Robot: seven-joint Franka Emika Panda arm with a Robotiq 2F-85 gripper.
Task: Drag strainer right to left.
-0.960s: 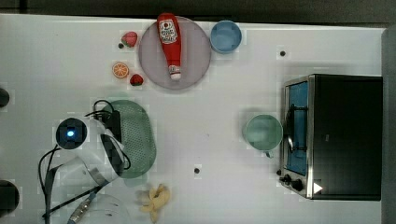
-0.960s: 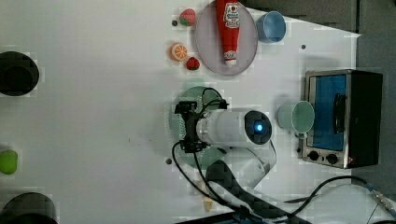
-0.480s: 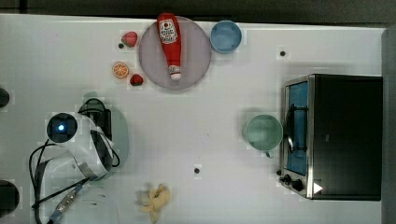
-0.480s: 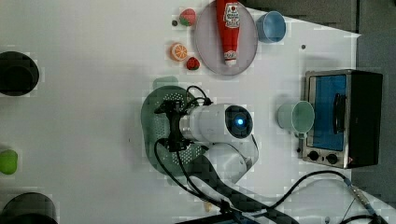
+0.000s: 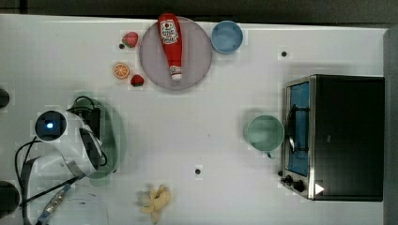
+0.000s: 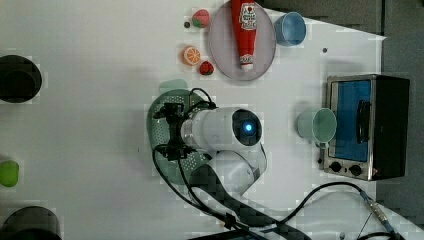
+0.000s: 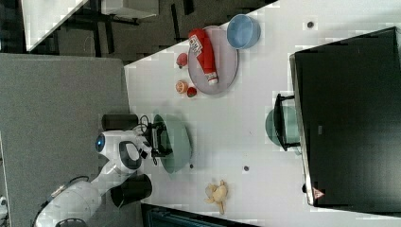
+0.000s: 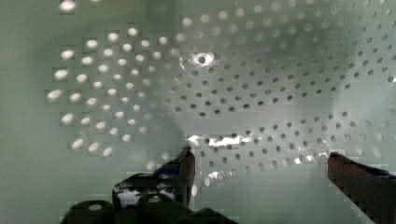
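The strainer (image 5: pixel 109 140) is sitting near the top view's left edge of the white table (image 5: pixel 225 140), far from the toaster oven (image 5: pixel 338 136) and the green mug (image 5: pixel 265 132). The robot's claw (image 8: pixel 259 163) is reaching down inside the strainer, and its two fingers (image 8: pixel 184 170) are spread wide apart, gripping nothing. The wrist view is looking right at the holey green floor of the strainer, with one finger on each side.

To do this step well, I think the claw should be pressing softly against the inside wall and pushing slow and level. If it is pushing too high on the wall, the strainer could be tipping up. If it is pushing too fast, the strainer could be sliding away or spinning.

The strainer already looks close to the table's edge in the top view, so the push should be ending soon. The orange slice (image 5: pixel 121 71) and strawberry (image 5: pixel 137 80) are near but not touching it.
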